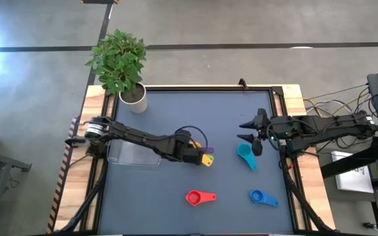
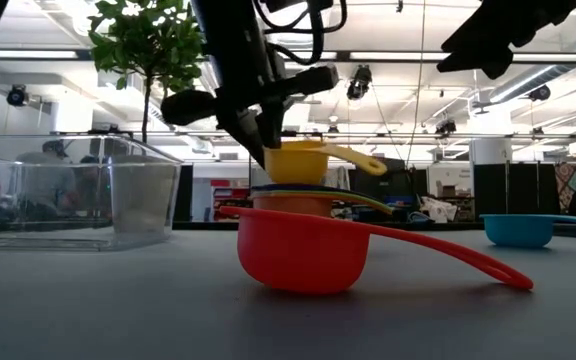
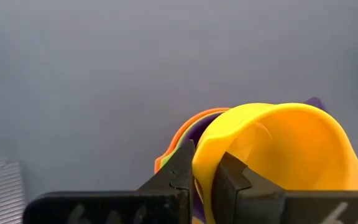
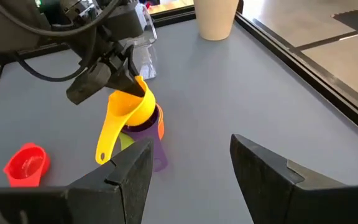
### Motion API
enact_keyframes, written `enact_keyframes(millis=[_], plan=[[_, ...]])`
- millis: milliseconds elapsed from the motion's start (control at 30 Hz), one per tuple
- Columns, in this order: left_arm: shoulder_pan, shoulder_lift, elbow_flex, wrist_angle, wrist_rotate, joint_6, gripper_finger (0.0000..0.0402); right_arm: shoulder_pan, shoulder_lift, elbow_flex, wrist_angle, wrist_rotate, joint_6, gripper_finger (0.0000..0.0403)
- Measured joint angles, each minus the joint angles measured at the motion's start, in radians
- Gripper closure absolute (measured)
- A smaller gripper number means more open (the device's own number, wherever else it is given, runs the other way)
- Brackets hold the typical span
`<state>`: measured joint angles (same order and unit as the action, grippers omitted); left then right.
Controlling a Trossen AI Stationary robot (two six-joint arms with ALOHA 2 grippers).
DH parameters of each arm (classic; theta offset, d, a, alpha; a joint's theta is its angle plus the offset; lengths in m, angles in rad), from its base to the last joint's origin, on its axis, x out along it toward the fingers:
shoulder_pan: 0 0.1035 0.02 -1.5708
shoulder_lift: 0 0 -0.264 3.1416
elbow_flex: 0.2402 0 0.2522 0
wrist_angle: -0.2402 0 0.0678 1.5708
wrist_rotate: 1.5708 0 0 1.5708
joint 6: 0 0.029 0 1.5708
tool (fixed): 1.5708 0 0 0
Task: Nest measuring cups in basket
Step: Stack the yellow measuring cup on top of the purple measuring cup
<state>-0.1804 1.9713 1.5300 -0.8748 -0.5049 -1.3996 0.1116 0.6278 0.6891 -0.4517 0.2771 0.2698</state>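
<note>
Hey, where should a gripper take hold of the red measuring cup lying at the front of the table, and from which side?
Probably from above, on the rim of the red cup. It sits upright with the bowl open to the top. Its flat handle points toward the blue cup and lies low, so it is harder to pinch.

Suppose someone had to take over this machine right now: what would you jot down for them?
Left gripper: shut on the yellow cup's rim, over a stack of purple and orange cups mid-table.
Right gripper: open, empty, above the teal cup.
Red cup and blue cup lie loose near the front edge.
Basket: under the left arm, no cups visible in it.
Left: finish nesting, move the cups into the basket.
</note>
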Motion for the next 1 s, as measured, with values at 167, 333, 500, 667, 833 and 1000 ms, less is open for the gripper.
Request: enact_keyframes(millis=[167, 333, 500, 667, 833, 1000], plan=[[-0.019, -0.001, -0.028, -0.006, -0.026, -0.047, 0.0390, 0.000, 0.001, 0.001, 0.009, -0.015, -0.001, 0.0200], [-0.026, -0.002, -0.029, -0.006, -0.054, -0.040, 0.0358, 0.000, 0.001, 0.001, 0.017, -0.015, -0.014, 0.0200], [-0.024, -0.002, -0.028, -0.009, -0.055, -0.014, 0.0303, 0.000, 0.001, 0.004, 0.017, -0.015, -0.020, 0.0200], [-0.022, -0.004, -0.028, -0.010, -0.058, 0.031, 0.0237, 0.000, 0.001, 0.004, 0.016, -0.015, -0.019, 0.0200], [-0.021, -0.042, -0.022, -0.017, -0.102, 0.098, 0.0183, 0.000, -0.002, 0.004, 0.016, -0.015, -0.018, 0.0200], [-0.053, -0.128, -0.021, -0.016, -0.241, 0.201, 0.0160, 0.000, 0.020, 0.005, 0.038, -0.015, -0.017, 0.0200]])
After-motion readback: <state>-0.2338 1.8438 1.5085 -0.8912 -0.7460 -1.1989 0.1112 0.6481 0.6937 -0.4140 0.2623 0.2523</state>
